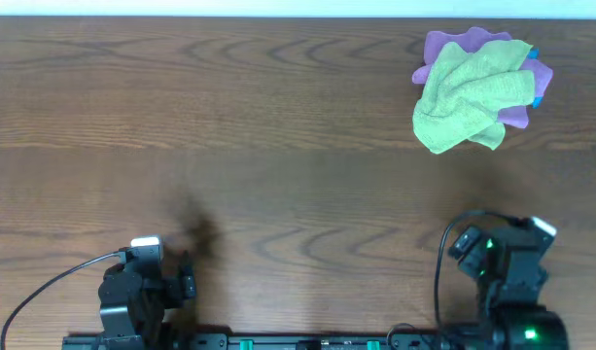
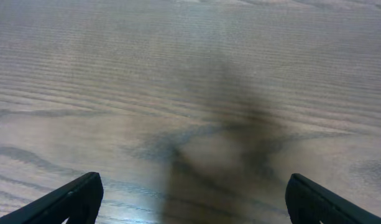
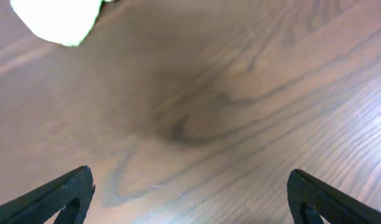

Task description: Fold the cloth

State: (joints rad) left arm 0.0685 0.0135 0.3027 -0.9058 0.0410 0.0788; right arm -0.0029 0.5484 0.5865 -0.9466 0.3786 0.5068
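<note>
Overhead: spot the cloth [image 1: 470,95] at 1 o'clock of frame, near far edge of table [image 1: 229,117], bunched in a lumpy heap, not flat, no clean fold to read. Lies atop purple cloth [image 1: 451,45], which pokes out at heap's 11 and 4 o'clock; sliver of blue cloth [image 1: 538,95] at heap's 3 o'clock. Well apart from both arms. L arm [image 1: 132,292] at 7 o'clock by near edge, black cable [image 1: 45,287] looping off toward 8; R arm [image 1: 507,277] at 5 o'clock, green lights [image 1: 489,243] lit on it. Dark smudge of shadow [image 1: 195,233] on wood just off L arm's 1 o'clock. L wrist cam: L gripper [image 2: 194,190] w/ jaws spread wide apart, black fingertips [image 2: 78,196] in btm corners at 7 and 5 o'clock, only bare wood grain and a soft dark patch btwn them; holding nothing. R wrist cam: R gripper [image 3: 190,186] likewise spread wide, gripping nothing, tips at 7 and 5 o'clock over bare wood w/ a dim patch at centre; blown-out white blob [image 3: 53,18] at 11 o'clock, too washed out to ID.
</note>
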